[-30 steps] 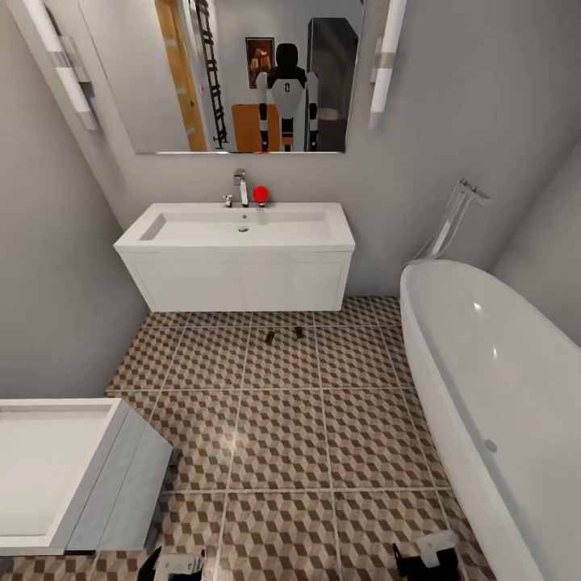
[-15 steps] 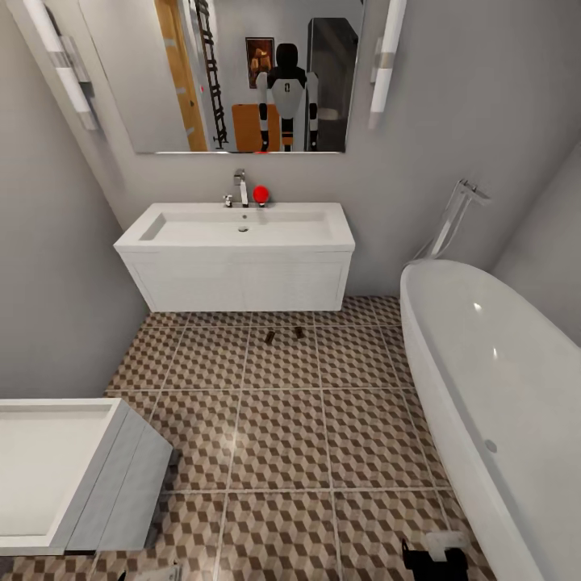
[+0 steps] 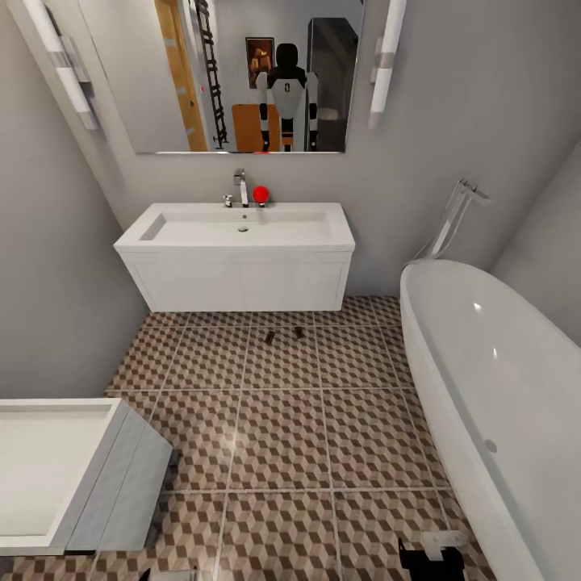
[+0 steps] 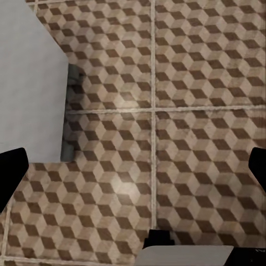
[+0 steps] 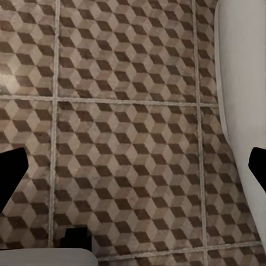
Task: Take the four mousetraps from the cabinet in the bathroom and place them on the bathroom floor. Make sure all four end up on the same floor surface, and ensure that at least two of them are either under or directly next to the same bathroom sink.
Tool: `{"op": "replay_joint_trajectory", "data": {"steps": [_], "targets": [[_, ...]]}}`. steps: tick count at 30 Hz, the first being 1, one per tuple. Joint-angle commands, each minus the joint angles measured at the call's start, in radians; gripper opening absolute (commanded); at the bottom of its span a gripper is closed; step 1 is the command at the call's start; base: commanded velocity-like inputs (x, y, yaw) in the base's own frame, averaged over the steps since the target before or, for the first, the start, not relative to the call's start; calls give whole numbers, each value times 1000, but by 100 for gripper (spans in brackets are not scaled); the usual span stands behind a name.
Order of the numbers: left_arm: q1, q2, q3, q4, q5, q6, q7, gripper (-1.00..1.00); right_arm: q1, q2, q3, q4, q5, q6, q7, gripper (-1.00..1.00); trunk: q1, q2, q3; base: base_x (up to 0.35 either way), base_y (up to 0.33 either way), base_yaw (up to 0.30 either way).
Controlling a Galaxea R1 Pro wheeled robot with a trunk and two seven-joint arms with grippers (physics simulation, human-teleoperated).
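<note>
**Even, soft light; soft render, some glare**

The room is bright and evenly lit, with no hard shadows. Two tube lamps flank the mirror. A dim shadow lies under the sink unit. Pale glare spots sit on the floor tiles and small highlights inside the bathtub. The head view bends straight lines toward its edges. All pictures look slightly soft; two small dark things on the tiles near the sink are too blurred to identify, perhaps mousetraps.

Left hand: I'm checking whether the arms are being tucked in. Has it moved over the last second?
Yes. The left hand has dropped toward the head view's bottom edge, away from the sink.
</note>
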Motion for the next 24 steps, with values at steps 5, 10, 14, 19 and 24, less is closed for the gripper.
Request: {"op": "replay_joint_trajectory", "data": {"steps": [5, 10, 14, 19, 24], "targets": [[-1, 0, -8, 4, 0, -5, 1, 100, -1, 0, 9, 3, -11, -3, -2, 100, 1, -2, -2, 0, 0, 0], [0, 0, -8, 4, 0, -5, -1, 100, -1, 1, 9, 5, -11, -3, -2, 100, 1, -2, -2, -11, 0, 0], [0, 0, -8, 4, 0, 2, -2, 100, -1, 1, 8, 6, -11, -3, -2, 100, 1, -2, -2, -184, 0, 0], [0, 0, -8, 4, 0, 8, -3, 100, -1, 1, 9, 6, -11, -3, -2, 100, 1, -2, -2, -293, 0, 0], [0, 0, -8, 4, 0, 9, -3, 100, -1, 1, 9, 6, -11, -3, -2, 100, 1, -2, -2, -325, 0, 0]]}}
